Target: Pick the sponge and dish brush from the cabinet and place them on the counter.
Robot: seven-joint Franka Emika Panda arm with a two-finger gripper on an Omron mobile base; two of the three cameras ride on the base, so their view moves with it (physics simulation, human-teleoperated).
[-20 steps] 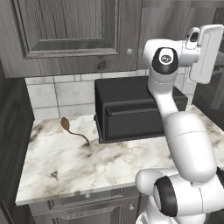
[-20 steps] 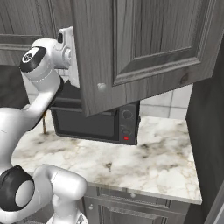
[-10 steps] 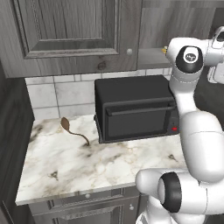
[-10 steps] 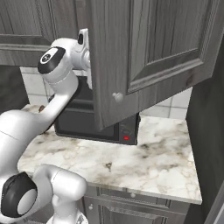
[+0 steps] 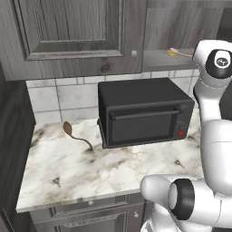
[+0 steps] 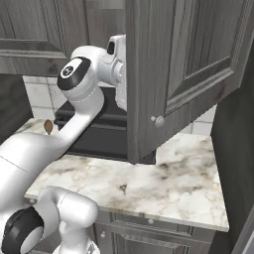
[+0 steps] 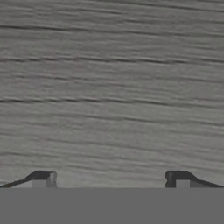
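Observation:
The dish brush [image 5: 178, 53], a thin white stick with a yellow head, lies on the grey shelf of the open cabinet [image 5: 159, 61] above the microwave. The sponge is hidden. The cabinet's right door [image 6: 184, 74] stands swung out, its round knob [image 6: 158, 120] near its lower edge. My white hand [image 6: 118, 67] is up at shelf height just behind that door's edge. In the hand view my gripper [image 7: 110, 178] is open, both dark fingertips [image 7: 43, 177] spread wide, close against a grey wood-grain surface [image 7: 112, 87]. The marble counter [image 5: 68, 167] lies below.
A black microwave [image 5: 142, 113] sits on the counter under the cabinet. A brown long-handled spoon [image 5: 74, 134] lies left of it. The left cabinet door [image 5: 72, 36] is shut. A dark wall [image 6: 238, 163] bounds the counter on the right.
My arm has swung to the right along the cabinet and the right door has opened wider, uncovering the shelf and the dish brush. The gripper stayed open.

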